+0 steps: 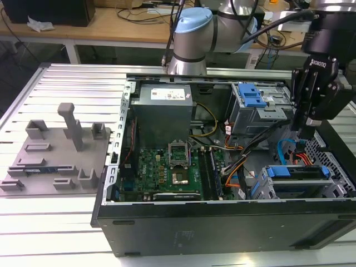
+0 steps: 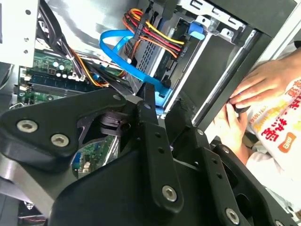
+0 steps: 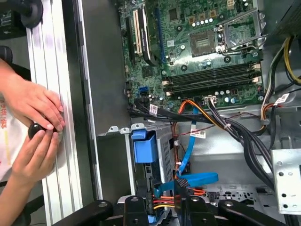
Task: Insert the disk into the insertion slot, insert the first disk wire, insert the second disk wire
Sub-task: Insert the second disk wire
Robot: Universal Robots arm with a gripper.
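Observation:
The disk point(image 1: 295, 172), silver in a bright-blue caddy, lies inside the insertion slot point(image 1: 337, 184), the grey perforated cage at the case's front corner on the exterior view's right. In the first wrist view the caddy's blue end point(image 3: 143, 148) shows in the cage. My gripper point(image 1: 307, 133) hangs just above and behind that cage. It is part open and empty, just above the dark connector point(image 3: 181, 181) of a flat blue wire point(image 3: 203, 179), which loops beside the disk's rear. The second wrist view shows the gripper point(image 2: 164, 96) with that blue wire beyond its fingers point(image 2: 149, 106). Red, yellow and orange power wires point(image 2: 153, 34) run to the disk's rear.
A taller grey box with a blue tab point(image 1: 251, 95) stands behind the cage. The motherboard point(image 1: 167, 167) and cable bundles point(image 3: 235, 127) fill the case's middle. A person's hands point(image 3: 33, 117) rest on the aluminium table rail beside the case. A grey fixture plate point(image 1: 55, 158) lies on the exterior view's left.

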